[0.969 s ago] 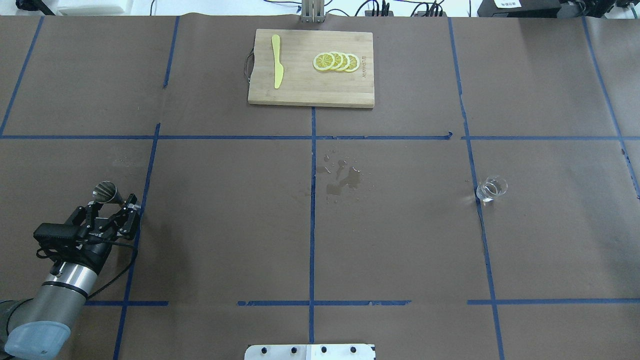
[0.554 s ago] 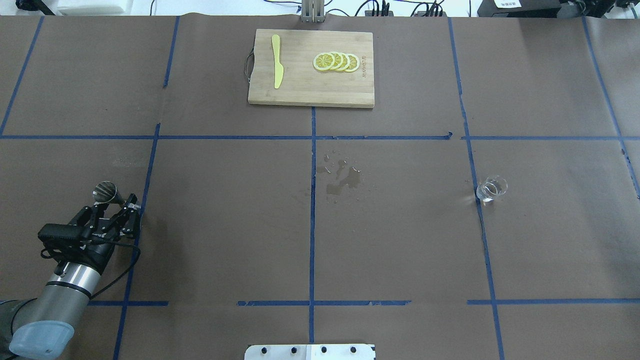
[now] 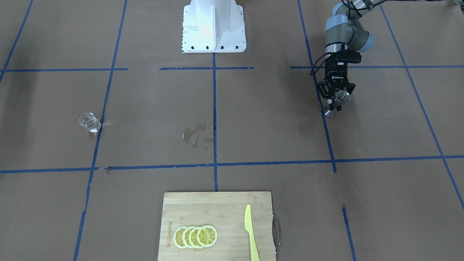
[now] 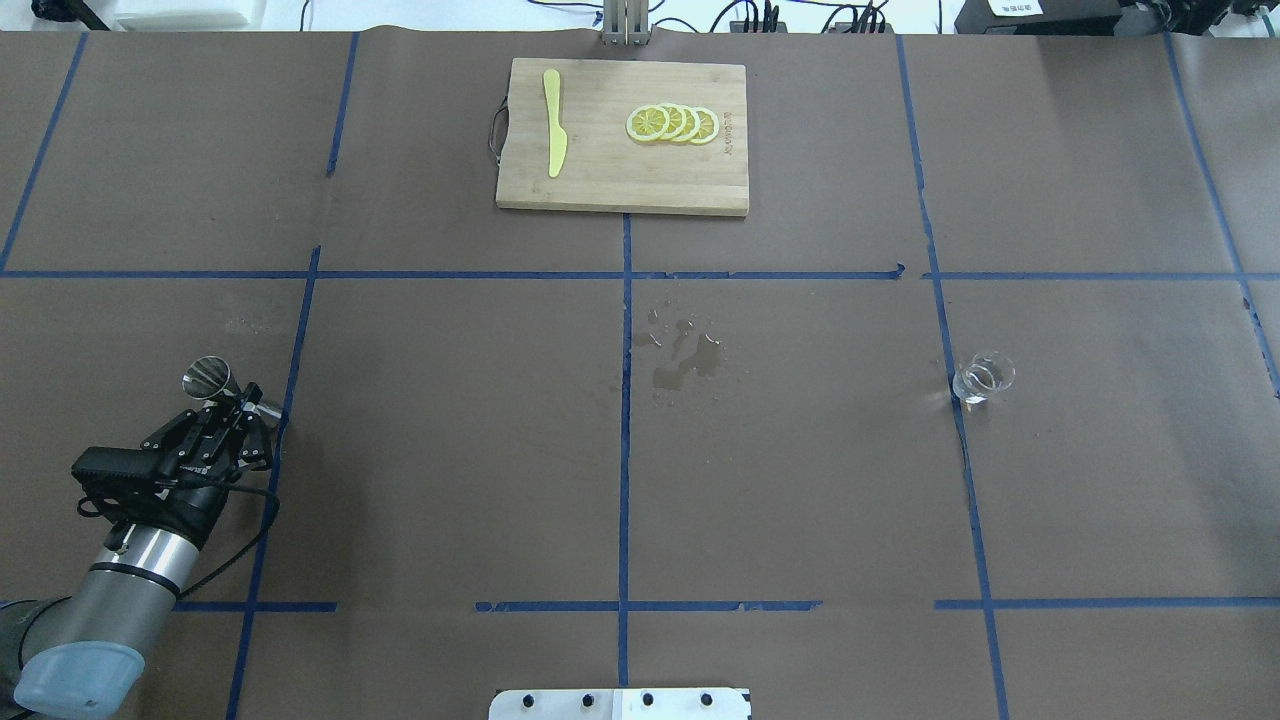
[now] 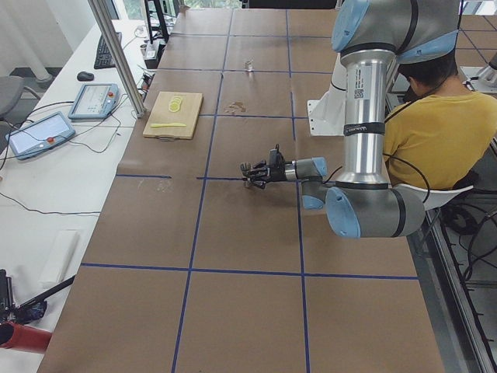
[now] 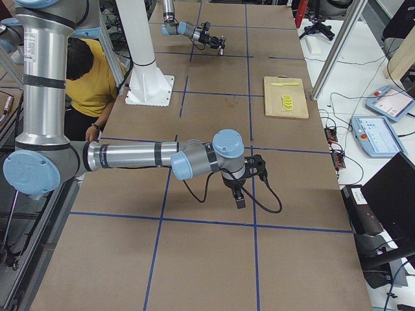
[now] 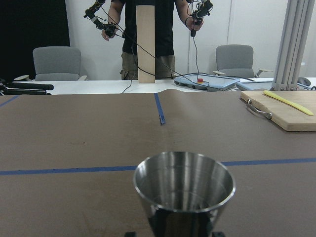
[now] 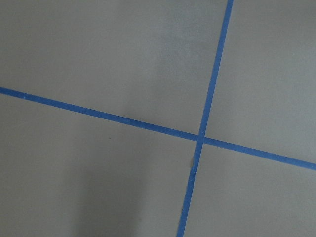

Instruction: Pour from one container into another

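The small clear glass cup (image 4: 983, 378) stands alone on the right half of the table, also seen in the front-facing view as the cup (image 3: 88, 122). Far from it, at the left, my left gripper (image 4: 240, 400) is shut on the waist of a steel jigger (image 4: 207, 379). The jigger (image 7: 183, 190) fills the lower middle of the left wrist view, its mouth up. My right gripper (image 6: 240, 196) shows only in the exterior right view, pointing down near the table's end, empty, and I cannot tell whether it is open or closed. The right wrist view holds only brown paper and blue tape.
A wet spill (image 4: 685, 360) marks the paper at the table's middle. A wooden cutting board (image 4: 620, 185) at the far edge carries lemon slices (image 4: 672, 124) and a yellow knife (image 4: 553, 125). A person in a yellow shirt (image 5: 435, 132) sits behind the robot's base.
The left gripper's fingers, open around the jigger a second ago, have closed on its waist. The jigger has shifted slightly left. The glass cup has not moved.
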